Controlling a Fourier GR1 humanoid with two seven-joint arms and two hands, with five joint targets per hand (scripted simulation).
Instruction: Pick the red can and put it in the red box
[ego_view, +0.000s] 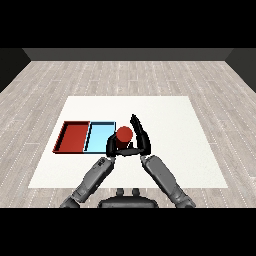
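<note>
Red can (124, 134) sits upright between both hands, just right of the light blue tray (99, 136); the right hand (142, 136) stands open beside it, and the left hand (113, 146) wraps its lower side. Red tray (73, 137), leftmost, holds nothing, likewise the blue one.

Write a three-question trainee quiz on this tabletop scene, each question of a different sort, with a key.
1. True or false: the red can already lies inside the red tray.
2. Which tray is nearer the can? A) the red tray B) the light blue tray
3. Fill in: the can sits between the left hand and the ____ hand.

Key: 1 false, the can is by the hands, right of both trays. 2 B. 3 right.
</note>
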